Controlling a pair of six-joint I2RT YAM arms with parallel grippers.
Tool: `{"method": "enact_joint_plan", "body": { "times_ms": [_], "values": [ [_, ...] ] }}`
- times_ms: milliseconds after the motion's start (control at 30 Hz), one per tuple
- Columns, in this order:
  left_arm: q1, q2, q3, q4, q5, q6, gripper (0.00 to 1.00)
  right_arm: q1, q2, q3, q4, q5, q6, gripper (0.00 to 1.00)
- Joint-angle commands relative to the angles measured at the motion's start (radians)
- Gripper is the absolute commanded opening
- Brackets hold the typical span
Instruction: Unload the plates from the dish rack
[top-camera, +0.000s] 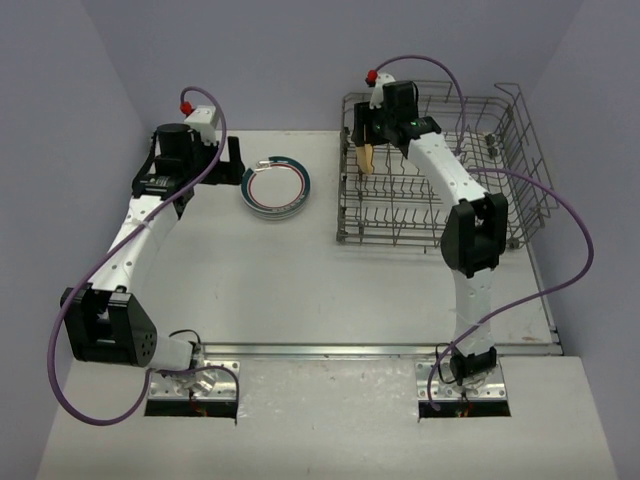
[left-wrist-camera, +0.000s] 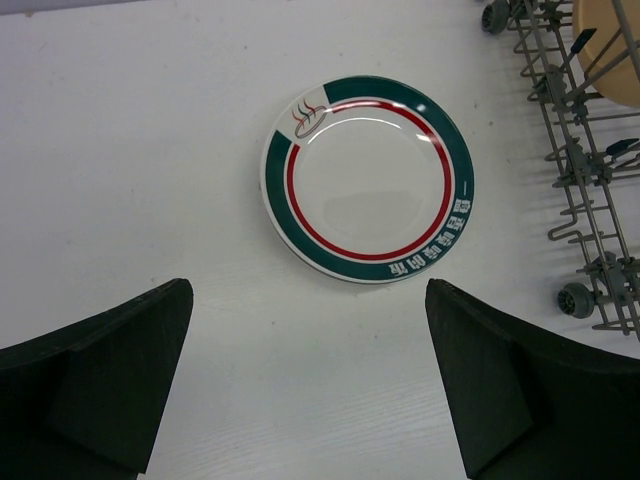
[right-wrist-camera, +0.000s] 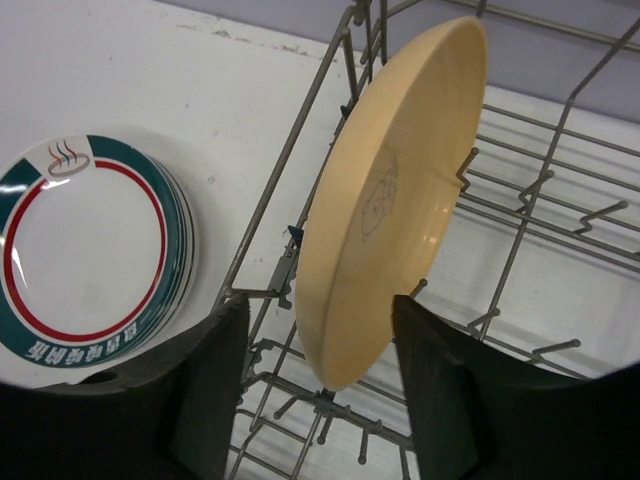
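Standing on edge among the wire prongs at the left end of the dish rack (top-camera: 500, 130), a plain tan plate (right-wrist-camera: 390, 210) tilts a little and shows a faint printed mark on its face. The rack sits at the far right corner of the desk (top-camera: 300, 280). The right gripper (right-wrist-camera: 320, 305) reaches down into the rack, one finger on each side of the tan plate's upper edge. The finger on the rack's inner side looks to be right against the plate, while rack wire shows in a gap at the other finger, so the jaws are spread and not clamped.

A stack of plates (left-wrist-camera: 370, 180) lies flat toward the desk's far edge, just left of the rack but apart from it. The top plate is white with a green rim band, a red ring and lettering. The left gripper (left-wrist-camera: 308, 290) hangs over the desk beside this stack, jaws spread wide, grasping nothing.
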Motion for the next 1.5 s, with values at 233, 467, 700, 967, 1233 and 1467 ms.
{"method": "enact_joint_plan", "body": {
  "times_ms": [233, 467, 700, 967, 1233, 1467],
  "values": [
    [-0.003, -0.048, -0.036, 0.008, 0.029, 0.018, 1.00, -0.020, 0.086, 0.065, 0.054, -0.131, -0.028, 0.31],
    [-0.003, -0.049, -0.043, 0.005, 0.030, 0.012, 1.00, -0.090, 0.065, 0.068, 0.050, -0.292, 0.061, 0.21],
    [-0.003, -0.029, -0.015, 0.007, 0.043, -0.014, 1.00, -0.147, 0.005, 0.092, 0.082, -0.553, 0.182, 0.06],
    [-0.002, -0.038, 0.030, -0.020, 0.027, -0.033, 1.00, -0.211, -0.033, 0.107, 0.202, -0.769, 0.388, 0.00],
    [0.012, -0.077, 0.072, -0.066, 0.088, -0.108, 1.00, -0.202, -0.165, 0.157, 0.176, -0.886, 0.341, 0.00],
    [0.028, -0.229, -0.035, 0.016, 0.319, -0.218, 1.00, 0.076, -0.615, -0.214, -0.095, -0.531, -0.613, 0.00]
  ]
}}
